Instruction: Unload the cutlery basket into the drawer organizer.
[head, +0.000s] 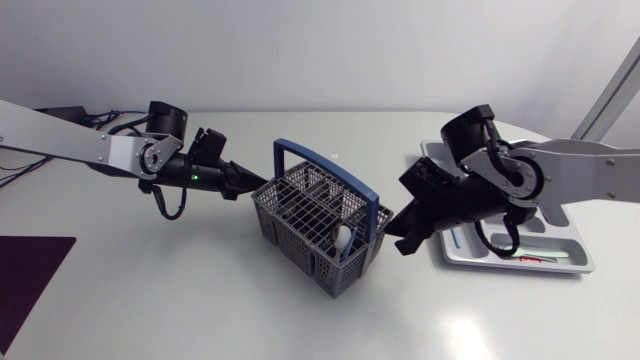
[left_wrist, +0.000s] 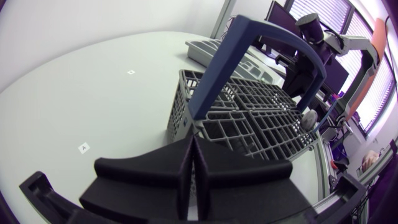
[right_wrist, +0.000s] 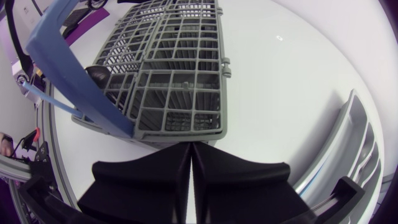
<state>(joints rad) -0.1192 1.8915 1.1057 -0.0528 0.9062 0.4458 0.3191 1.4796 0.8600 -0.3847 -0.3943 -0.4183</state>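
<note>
Task is judged as part done. A few thin pieces (head: 530, 258) are seen lying in the drawer organizer (head: 575, 262) at the right of the head view, partly covered by the right arm; their type can't be told. In the cutlery basket (head: 300, 215), at centre frame, only one spoon (head: 343, 238) and a thin light-blue utensil beside it are made out. The spoon is stood bowl-up in a cell on the basket's lower-right side. The other cells look empty as far as is shown, but the deep ones are not fully seen. So at least the spoon and the light-blue utensil are left to be moved, poss. more.

Nothing is held by either arm. The left hand (head: 248, 186) is pressed together, fingers flat against each other w/ no gap. Its tips are pointed at the basket's left corner, just beside it; contact can't be confirmed. The right hand (head: 402, 243) is likewise pressed together and empty. Its tips are set just beside the basket's right wall, betw. basket and organizer.

Materials and shapes:
- **Basket:** grey moulded plastic, w/ open-grid walls and floor split into rectangular cells. It is spanned by a blue arched handle (head: 325, 165).
- **Organizer:** a pale silver-grey tray, smooth, w/ a rounded rim and long parallel compartments.
- **Spoon:** pale and glossy; metal or plastic can't be told.
- **Hands:** matte black, shaped as broad wedges.
- **Desk** (head: 150, 290): white, smooth, faintly reflective.
</note>
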